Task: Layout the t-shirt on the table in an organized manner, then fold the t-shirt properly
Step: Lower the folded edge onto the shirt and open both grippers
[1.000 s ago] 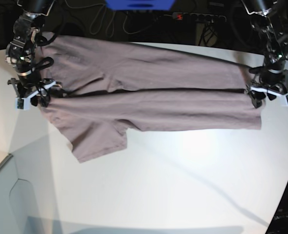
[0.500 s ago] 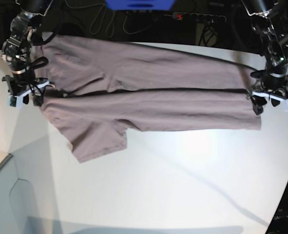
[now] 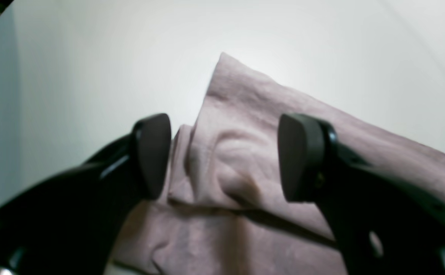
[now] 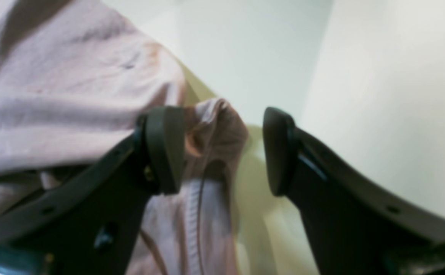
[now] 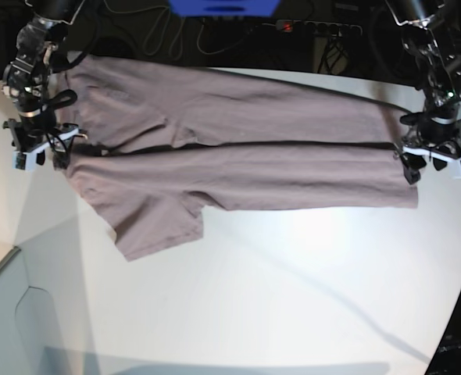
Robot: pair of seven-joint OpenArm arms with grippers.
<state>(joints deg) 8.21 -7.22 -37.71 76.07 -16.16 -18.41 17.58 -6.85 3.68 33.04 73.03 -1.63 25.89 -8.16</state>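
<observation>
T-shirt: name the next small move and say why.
Probably lift both arms clear, then go for the sleeve. The left gripper and right gripper both stand open over the t-shirt, gripping nothing. The shirt lies on the table folded lengthwise, but one sleeve juts out below the fold and needs tucking in.

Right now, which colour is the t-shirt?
Plain dusty mauve t-shirt, no print; clearest in the base view.

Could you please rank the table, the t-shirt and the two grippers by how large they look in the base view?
1. table
2. t-shirt
3. left gripper and right gripper: they look about alike, too close to rank.
</observation>
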